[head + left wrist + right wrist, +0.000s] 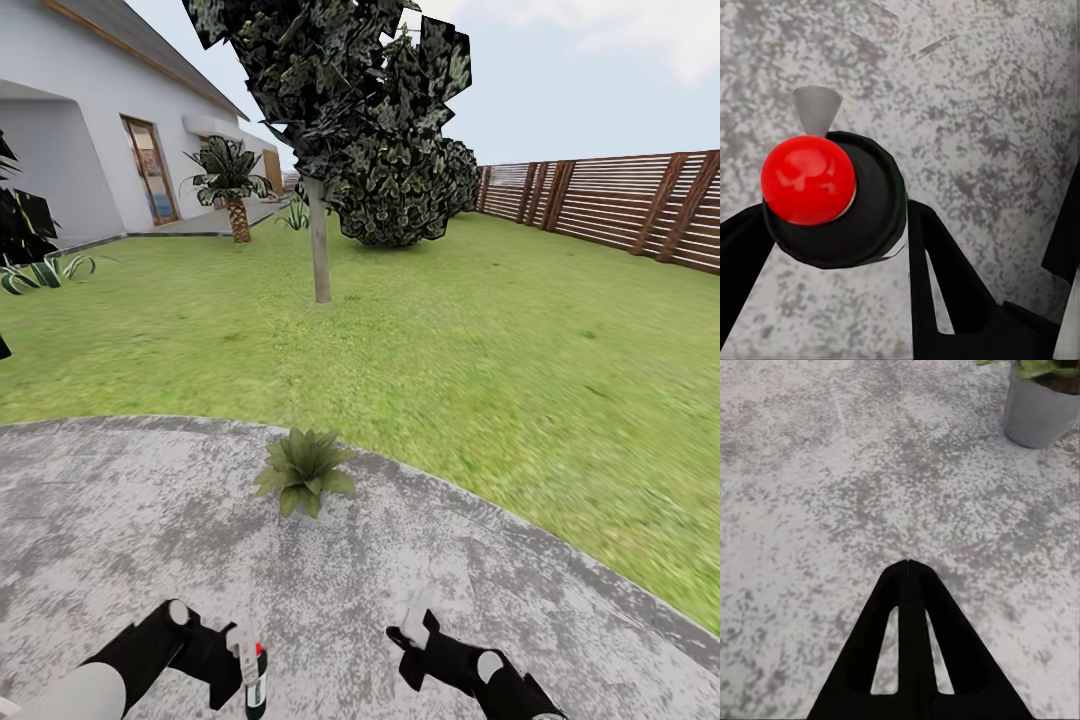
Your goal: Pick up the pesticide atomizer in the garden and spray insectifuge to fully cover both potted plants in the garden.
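Observation:
The pesticide atomizer [255, 678] hangs low over the round grey gravel patio [120, 520], with my left gripper [245, 655] shut on it. From the left wrist view I look down on the atomizer's red dot [808, 178] and dark body [870, 210], clamped between black fingers [941, 274]. One potted plant [305, 470], a low green rosette, stands on the patio's far edge straight ahead. Its grey pot [1039, 409] appears in the right wrist view. My right gripper [415, 625] hovers over the gravel, its fingertips [907, 566] meeting with nothing between them. The second potted plant is out of view.
Green lawn [480, 340] stretches beyond the patio. A thin tree trunk [320, 245] and a dark bush [400, 190] stand ahead. A brown slatted fence [640, 200] runs on the right, the white house [70, 140] and a small palm [232, 190] on the left.

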